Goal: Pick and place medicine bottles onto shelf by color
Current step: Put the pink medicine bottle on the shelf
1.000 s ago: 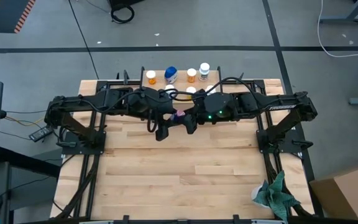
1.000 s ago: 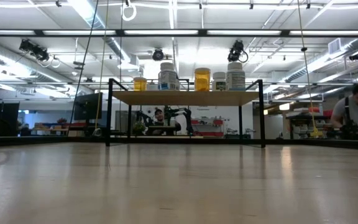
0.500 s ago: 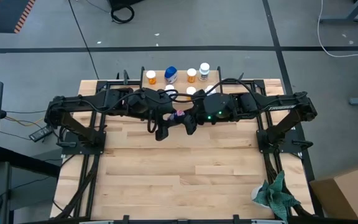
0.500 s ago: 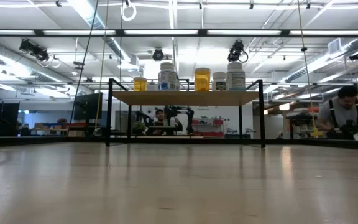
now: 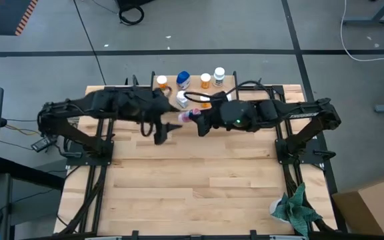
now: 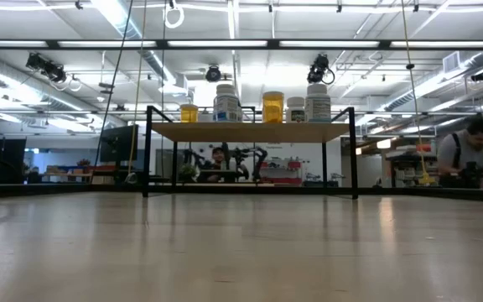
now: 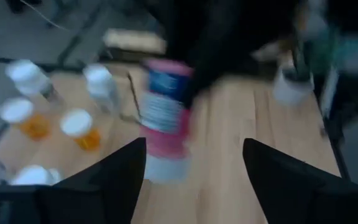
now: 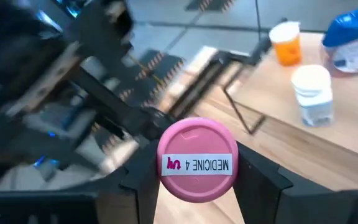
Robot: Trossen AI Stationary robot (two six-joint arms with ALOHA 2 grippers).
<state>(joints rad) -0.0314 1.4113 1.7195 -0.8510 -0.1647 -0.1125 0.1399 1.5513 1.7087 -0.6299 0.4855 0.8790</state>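
Right wrist view, right fingers (image 8: 194, 177) pinching pink bottle (image 8: 196, 160) marked "MEDICINE 4", left fingers (image 7: 194, 171) spread.

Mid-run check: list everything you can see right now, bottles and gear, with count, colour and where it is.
shelf: one, light wood on black legs, far edge of the table
orange bottles: three, white caps, on the shelf
blue-topped bottle: one, on the shelf between the orange ones
white bottles: at least two, on the shelf
pink bottle: one, off the table in front of the shelf, in the right gripper
cloth: one, green, table's near right corner
people: two, in the room beyond the table
left gripper: open, empty, over the table beside the pink bottle
right gripper: shut on the pink bottle
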